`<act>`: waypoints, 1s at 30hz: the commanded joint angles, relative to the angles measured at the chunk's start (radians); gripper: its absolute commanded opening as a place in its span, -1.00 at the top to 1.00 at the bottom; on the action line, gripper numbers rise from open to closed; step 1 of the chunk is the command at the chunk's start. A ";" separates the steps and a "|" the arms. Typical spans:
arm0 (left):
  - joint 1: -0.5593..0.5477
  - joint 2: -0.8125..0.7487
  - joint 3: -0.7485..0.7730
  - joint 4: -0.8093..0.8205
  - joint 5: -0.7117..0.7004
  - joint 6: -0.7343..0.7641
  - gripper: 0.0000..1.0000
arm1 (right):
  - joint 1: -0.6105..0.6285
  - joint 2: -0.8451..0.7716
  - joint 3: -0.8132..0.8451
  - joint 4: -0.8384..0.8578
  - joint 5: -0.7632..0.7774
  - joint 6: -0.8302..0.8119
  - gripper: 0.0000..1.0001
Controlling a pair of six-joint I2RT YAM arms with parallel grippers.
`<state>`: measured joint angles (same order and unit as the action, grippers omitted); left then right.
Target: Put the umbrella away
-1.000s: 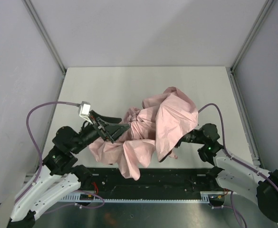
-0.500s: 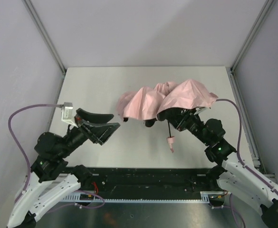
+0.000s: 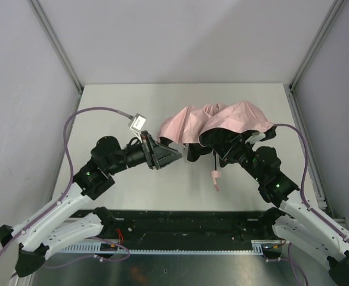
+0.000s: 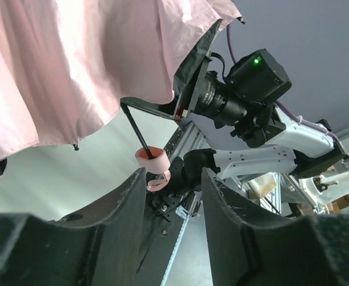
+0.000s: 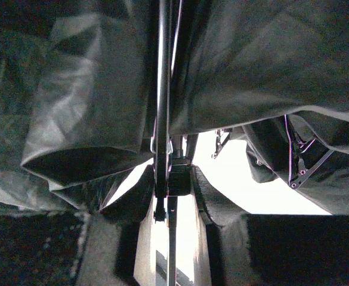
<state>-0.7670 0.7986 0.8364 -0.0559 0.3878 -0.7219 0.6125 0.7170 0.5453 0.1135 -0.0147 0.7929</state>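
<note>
The umbrella [image 3: 216, 118] hangs above the table with its pale pink canopy half spread and drooping. Its thin dark shaft [image 4: 135, 128] runs down to the small pink handle [image 3: 215, 177], which dangles free with its loop strap. My right gripper [image 5: 173, 179] is shut on the shaft just under the canopy; in the top view the fabric hides most of it. My left gripper [image 3: 175, 157] points right at the canopy's left edge, close to the fabric. Its jaws stand partly open with nothing between them. The handle [image 4: 151, 161] shows just beyond the left finger [image 4: 123, 205].
The white table [image 3: 120, 113] is walled by grey panels with aluminium posts at the back corners. A black rail [image 3: 186, 223] runs along the near edge between the arm bases. The right arm [image 3: 272, 179] reaches in from the right.
The right arm turned the umbrella and still holds it up. The left arm swung in toward the canopy and its jaws narrowed from wide open.
</note>
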 commanded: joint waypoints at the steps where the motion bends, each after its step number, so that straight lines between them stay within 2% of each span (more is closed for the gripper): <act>1: -0.013 0.019 -0.048 0.116 -0.032 -0.082 -0.04 | 0.006 -0.029 0.059 0.076 0.059 0.010 1.00; 3: -0.014 0.019 -0.083 0.161 -0.055 -0.113 -0.24 | 0.009 -0.032 0.059 0.085 0.062 0.020 1.00; 5: -0.017 0.027 -0.098 0.184 -0.070 -0.131 -0.33 | 0.013 -0.033 0.059 0.092 0.067 0.024 1.00; 13: -0.026 0.059 -0.120 0.222 -0.127 -0.147 -0.03 | 0.028 -0.044 0.059 0.108 0.064 0.026 1.00; 15: -0.027 0.032 -0.120 0.230 -0.129 -0.117 -0.14 | 0.028 -0.048 0.059 0.106 0.047 -0.013 1.00; 19: -0.026 -0.094 -0.127 0.188 -0.160 -0.022 -0.58 | 0.013 -0.067 0.054 0.104 -0.055 -0.166 1.00; 21: -0.024 -0.174 -0.121 0.131 -0.192 0.029 -0.71 | -0.003 -0.084 0.051 0.106 -0.119 -0.225 1.00; 24: -0.023 -0.289 -0.116 0.091 -0.237 0.070 -0.81 | -0.025 -0.100 0.050 0.115 -0.202 -0.277 1.00; 26: -0.022 -0.305 -0.092 0.085 -0.235 0.063 -0.83 | -0.028 -0.099 0.050 0.114 -0.213 -0.291 1.00; 28: -0.022 -0.241 -0.038 0.085 -0.171 0.045 -0.87 | -0.028 -0.087 0.049 0.116 -0.208 -0.292 1.00; 30: -0.024 -0.125 0.055 0.085 -0.057 0.046 -0.80 | -0.025 -0.068 0.049 0.130 -0.209 -0.284 1.00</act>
<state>-0.7879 0.5022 0.7643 0.0418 0.2058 -0.7067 0.5892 0.6407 0.5453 0.1150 -0.1810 0.5556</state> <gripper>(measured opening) 0.929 0.241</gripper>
